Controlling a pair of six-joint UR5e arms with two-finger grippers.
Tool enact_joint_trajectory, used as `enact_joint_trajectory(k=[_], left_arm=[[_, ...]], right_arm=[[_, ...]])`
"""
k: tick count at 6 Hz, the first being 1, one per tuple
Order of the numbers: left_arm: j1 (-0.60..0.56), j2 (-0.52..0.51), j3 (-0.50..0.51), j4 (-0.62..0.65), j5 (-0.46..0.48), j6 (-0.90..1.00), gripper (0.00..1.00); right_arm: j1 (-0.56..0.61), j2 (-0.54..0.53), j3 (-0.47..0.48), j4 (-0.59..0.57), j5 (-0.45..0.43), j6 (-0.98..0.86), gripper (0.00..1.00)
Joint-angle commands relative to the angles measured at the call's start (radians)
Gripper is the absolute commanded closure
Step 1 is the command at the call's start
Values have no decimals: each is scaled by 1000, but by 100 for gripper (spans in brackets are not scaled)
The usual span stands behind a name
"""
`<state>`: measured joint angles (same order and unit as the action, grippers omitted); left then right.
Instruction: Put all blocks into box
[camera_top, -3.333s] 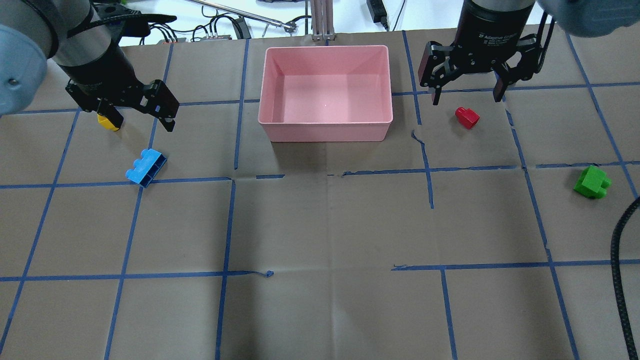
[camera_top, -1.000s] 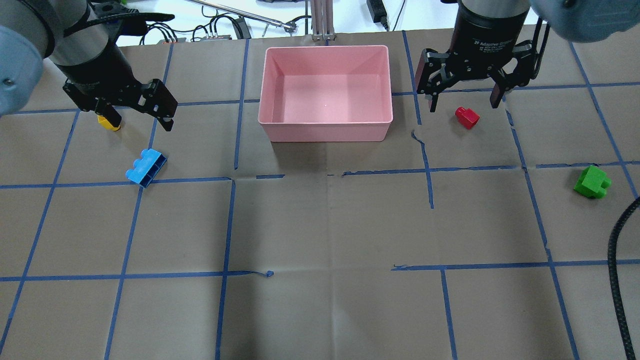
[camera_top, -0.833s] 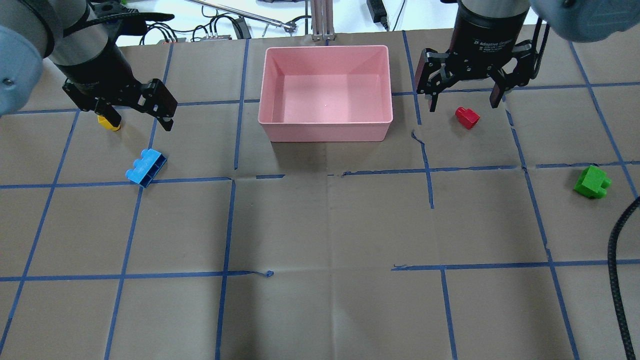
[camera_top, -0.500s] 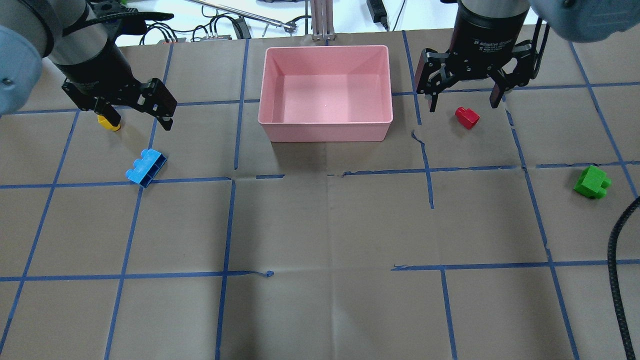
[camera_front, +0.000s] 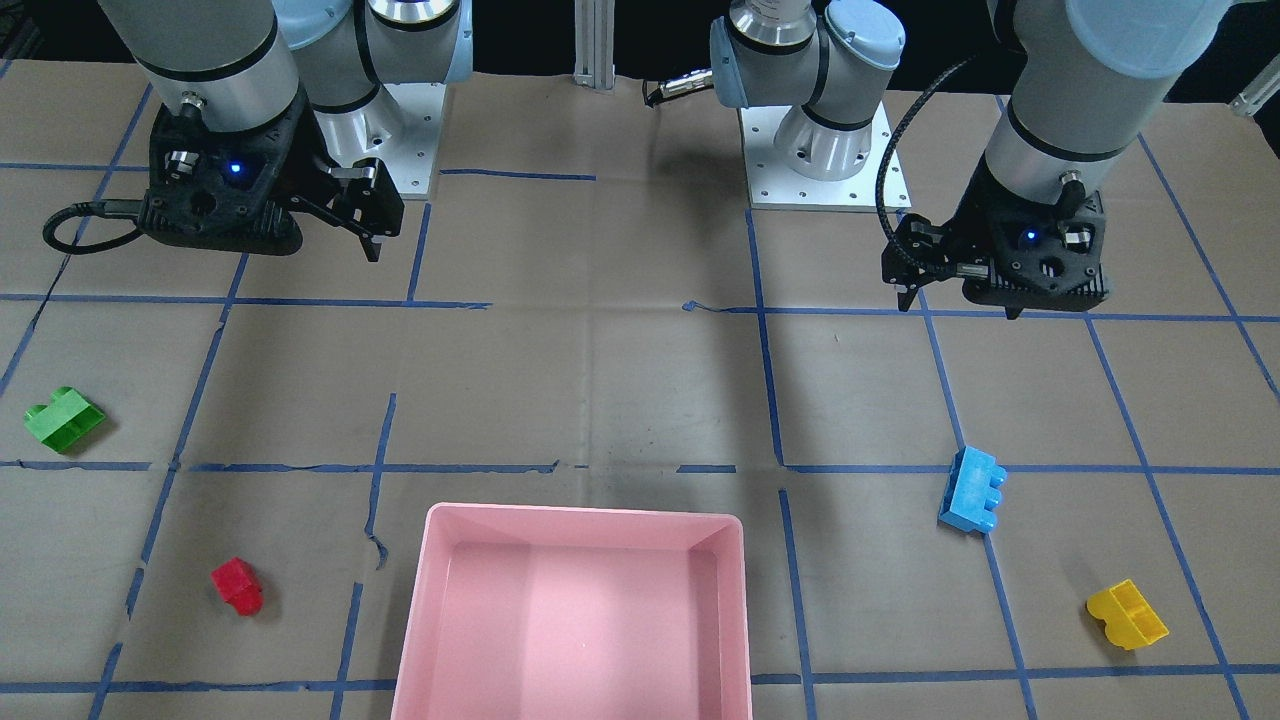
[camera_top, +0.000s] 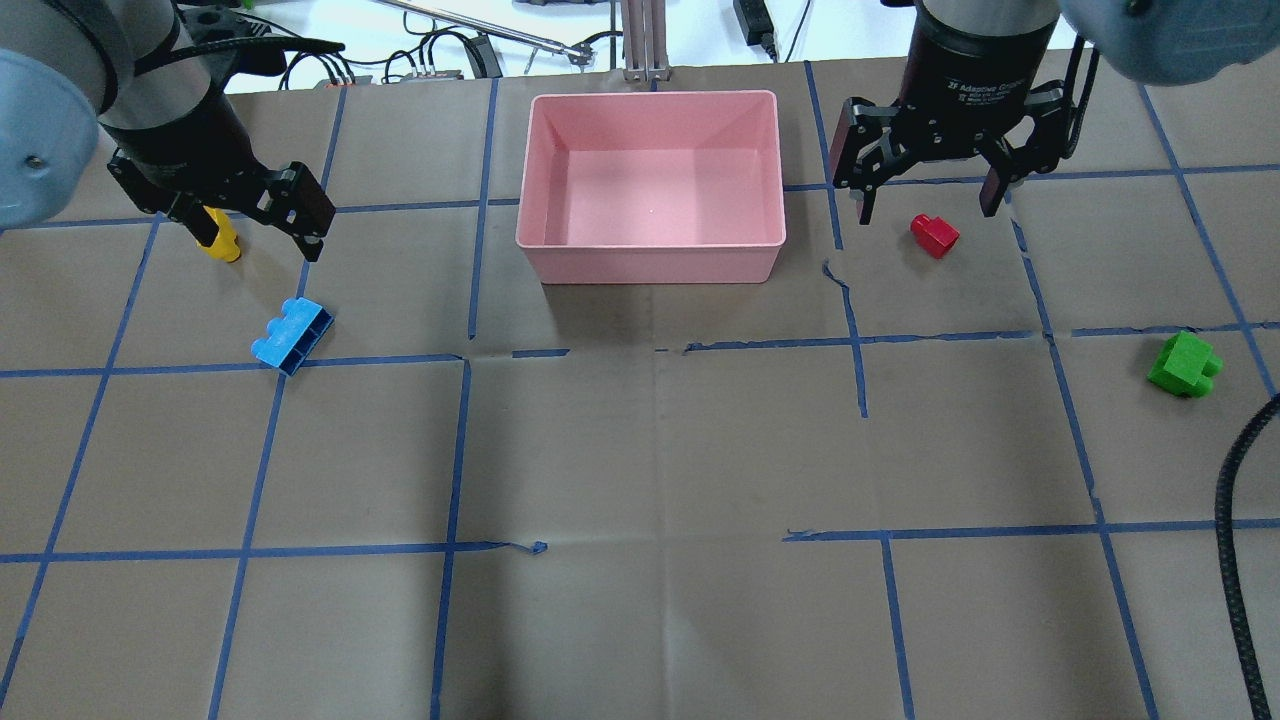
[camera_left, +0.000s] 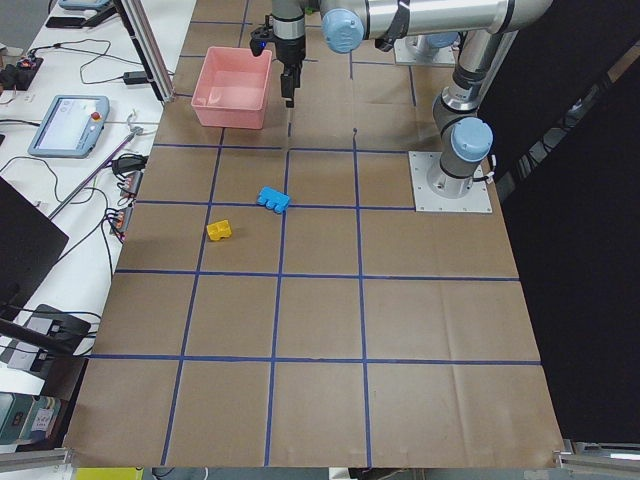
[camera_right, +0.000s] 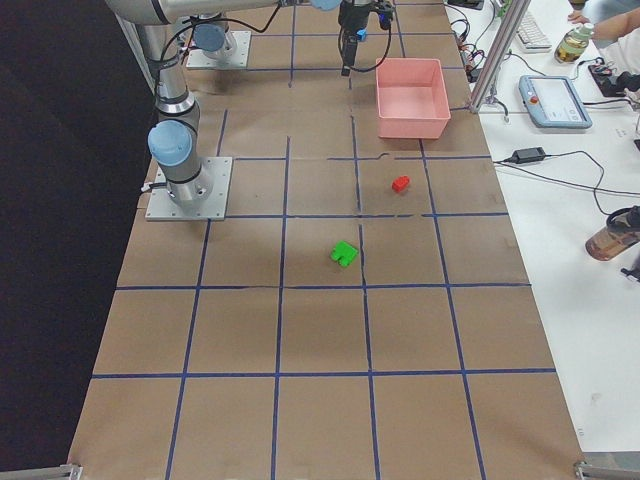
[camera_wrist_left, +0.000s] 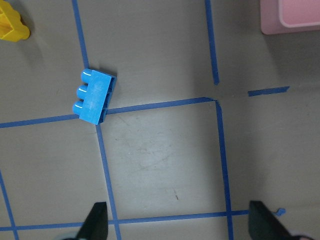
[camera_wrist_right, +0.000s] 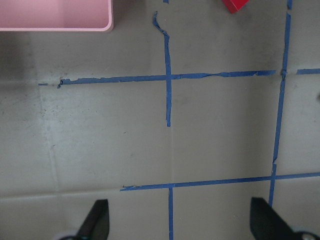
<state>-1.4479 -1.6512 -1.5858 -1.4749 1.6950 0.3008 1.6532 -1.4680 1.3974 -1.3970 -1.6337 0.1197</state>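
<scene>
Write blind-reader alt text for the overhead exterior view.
An empty pink box sits far-centre on the table, all four blocks outside it. The open left hand hangs by the yellow block and blue block; the open right hand hangs by the red block, the green block farther right.

The pink box (camera_top: 650, 262) is sitting upright. The blue block (camera_top: 291, 336) and yellow block (camera_front: 1127, 615) are lying outside it on its left, the red block (camera_top: 934, 235) and green block (camera_top: 1184, 364) on its right.

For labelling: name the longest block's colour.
Light blue; the block shows best in left wrist view.
</scene>
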Motion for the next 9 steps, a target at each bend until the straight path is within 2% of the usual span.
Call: enact_joint_trajectory(k=[1,2,3,4,5,7,9], left_arm=[[88,-96,-8,130,2,201,0],[133,-135,-19,165,2,322,0],[171,-181,-57,251,2,431,1],[220,-229,-119,400,-1,599,1],[254,-278,-178,504,-14,674,1],[256,-359,-232,635,-70,717,1],[257,-409,-227,645,-86,730,1]], right_arm=[[0,0,2,1,0,0,0],[0,0,2,1,0,0,0],[0,0,2,1,0,0,0],[0,0,3,1,0,0,0],[0,2,3,1,0,0,0],[0,2,3,1,0,0,0],[0,2,5,1,0,0,0]])
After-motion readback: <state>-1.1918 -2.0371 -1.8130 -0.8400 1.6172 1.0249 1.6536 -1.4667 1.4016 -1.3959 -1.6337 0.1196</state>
